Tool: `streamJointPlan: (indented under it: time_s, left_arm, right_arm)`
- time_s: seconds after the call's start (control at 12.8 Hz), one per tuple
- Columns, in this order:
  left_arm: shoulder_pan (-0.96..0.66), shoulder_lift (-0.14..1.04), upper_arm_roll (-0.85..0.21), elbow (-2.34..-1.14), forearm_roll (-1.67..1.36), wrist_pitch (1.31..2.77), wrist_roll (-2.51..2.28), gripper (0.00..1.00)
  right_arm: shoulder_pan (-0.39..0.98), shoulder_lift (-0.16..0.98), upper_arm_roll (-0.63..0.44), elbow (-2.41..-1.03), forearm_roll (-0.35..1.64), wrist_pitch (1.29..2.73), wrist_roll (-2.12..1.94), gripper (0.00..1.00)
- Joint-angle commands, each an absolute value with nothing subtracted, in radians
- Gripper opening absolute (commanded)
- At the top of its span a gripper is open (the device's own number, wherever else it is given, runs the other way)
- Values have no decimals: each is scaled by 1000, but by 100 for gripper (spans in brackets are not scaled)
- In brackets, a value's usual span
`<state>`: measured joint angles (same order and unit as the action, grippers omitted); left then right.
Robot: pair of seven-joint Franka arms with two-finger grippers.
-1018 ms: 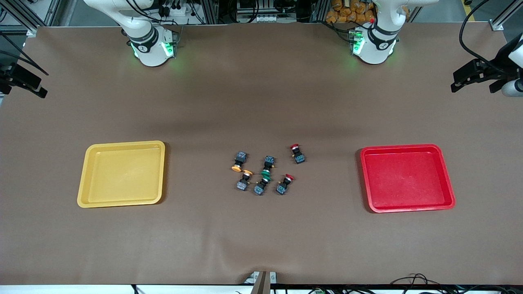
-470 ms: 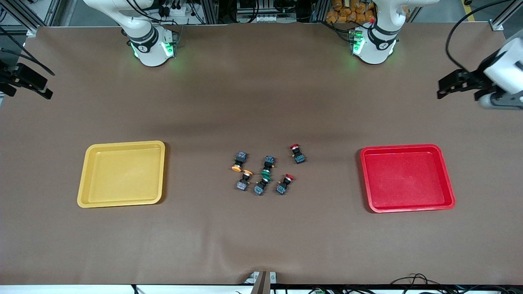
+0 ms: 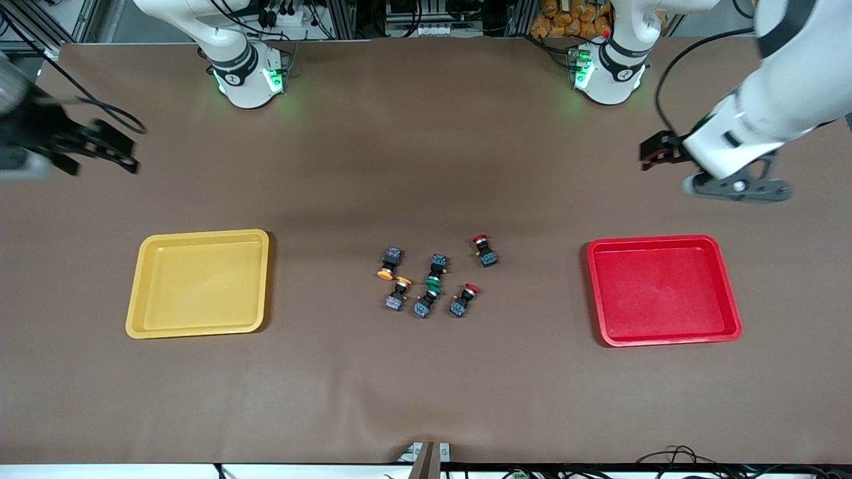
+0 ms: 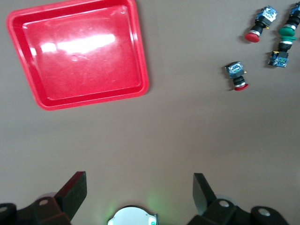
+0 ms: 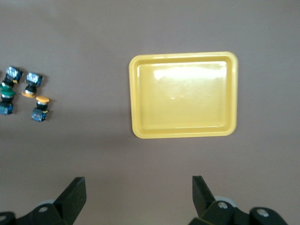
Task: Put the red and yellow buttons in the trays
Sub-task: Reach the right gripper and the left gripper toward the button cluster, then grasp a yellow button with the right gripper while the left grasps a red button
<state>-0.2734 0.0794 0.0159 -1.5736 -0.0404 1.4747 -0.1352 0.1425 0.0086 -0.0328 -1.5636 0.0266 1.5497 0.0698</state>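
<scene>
While both trays (yellow tray, red tray) lie bare, left hand and right hand hover released over the bench.

You have bare worktop under both claws. The left claw, fingers spread wide, hangs over open surface just off the red tray, whose raised rim is the nearest obstacle below it. The right claw, also spread, is over open surface short of the yellow tray. Between the trays, well apart from either claw, the switch cluster sits tightly packed, with green-capped switches wedged among the others, leaving narrow gaps for fingers.
</scene>
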Motion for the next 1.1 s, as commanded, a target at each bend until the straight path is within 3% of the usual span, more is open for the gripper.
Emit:
streamJointPlan:
  time_s: [0.0, 0.55, 1.02]
  left_arm:
    - [-327, 142, 18, -1555, -58, 1509, -230, 100]
    - [-351, 307, 9, -1575, -140, 1644, -298, 100]
    - [-460, 343, 11, -1764, -130, 1946, -454, 100]
  right_arm:
    - [213, 136, -31, -1551, 32, 1641, 80, 100]
    - [428, 440, -5, -1566, 31, 1988, 404, 100]
    - [584, 639, -5, -1566, 18, 2245, 819, 100]
